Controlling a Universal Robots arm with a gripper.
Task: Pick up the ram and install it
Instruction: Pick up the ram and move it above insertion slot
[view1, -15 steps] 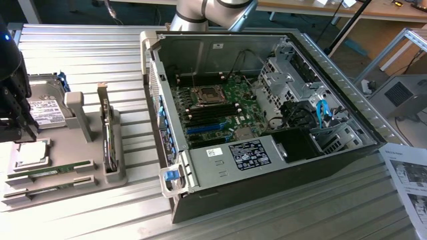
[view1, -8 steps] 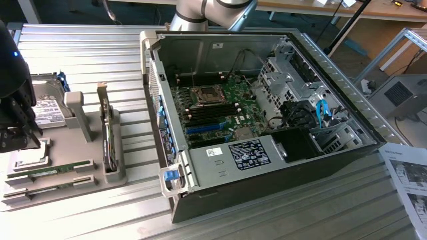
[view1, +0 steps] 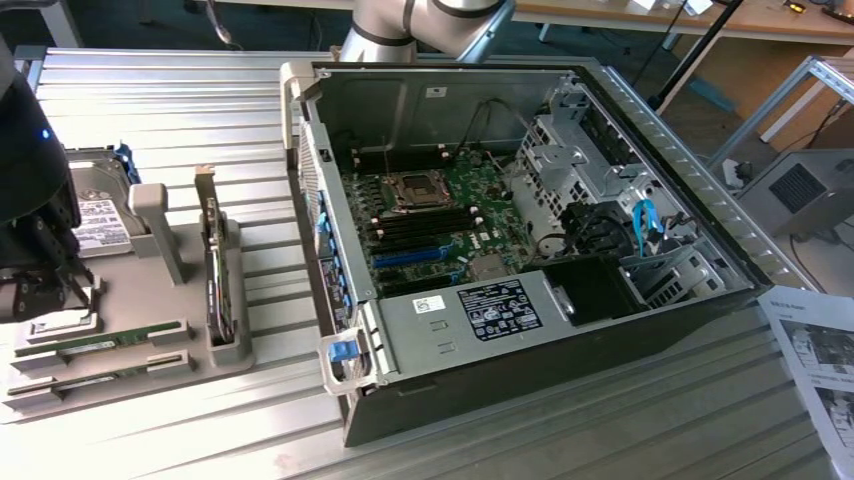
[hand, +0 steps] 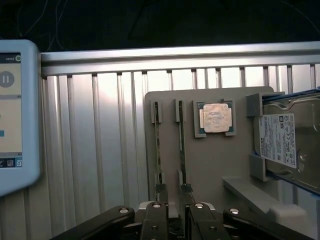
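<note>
Two ram sticks, thin green boards on edge, stand side by side in slots of the grey parts tray: one ram and a second ram. My gripper hovers over their near ends, jaws open, with the gap lying between the two sticks and nothing held. In the exterior view the gripper is a dark shape over the left end of the tray, above the rams. The motherboard with its black slots lies inside the open computer case.
The tray also holds a square silver processor chip, a hard drive and an upright card with a metal bracket. A white-cased screen device sits beside the tray. Paper sheets lie at the exterior view's right. Ribbed metal tabletop all round.
</note>
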